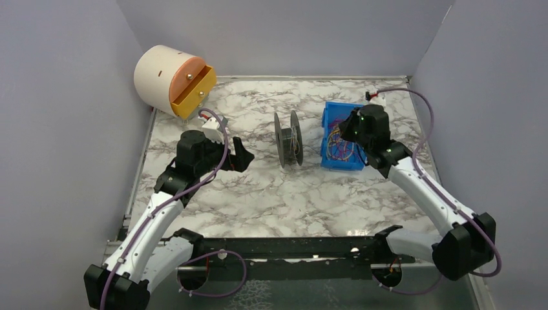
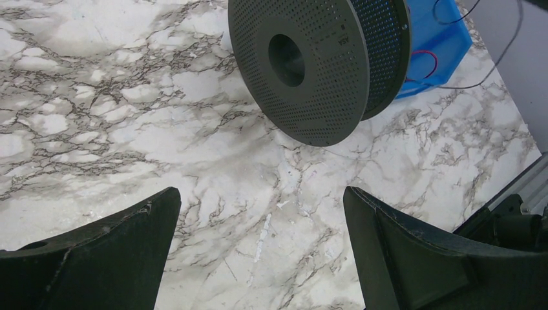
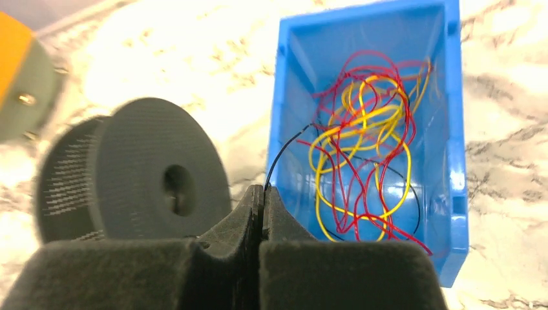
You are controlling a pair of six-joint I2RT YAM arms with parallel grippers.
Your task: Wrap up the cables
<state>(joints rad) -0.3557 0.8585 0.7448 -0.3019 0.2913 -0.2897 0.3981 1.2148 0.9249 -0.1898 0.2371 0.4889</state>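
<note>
While the overhead view looks down on the marbled table (image 1: 271, 194), the spool (image 1: 289, 139) stands on edge at mid-table, where either arm can probably reach it. The blue bin (image 1: 336, 111) lies just right of it and holds the cables (image 1: 340, 150). The right gripper (image 1: 354, 128) hangs over the bin; the left gripper (image 1: 240, 157) waits left of the spool. A cream-and-orange drum (image 1: 171, 79) sits in the far left corner, apart from both. Walls close the left, far and right sides; open table lies toward the arm bases.

Left wrist view: jaws spread wide, nothing between them, facing the spool's perforated disc across bare table, probably placed to steady or turn it.

Right wrist view: jaws clenched on the black strand (image 3: 284, 155), which rises from the fingertips and crosses the bin wall nearest the spool into the red and yellow tangle. Pinching one strand likely lets it be drawn leftward to the spool; that wall is the edge to clear, and crossing loops may drag along.
</note>
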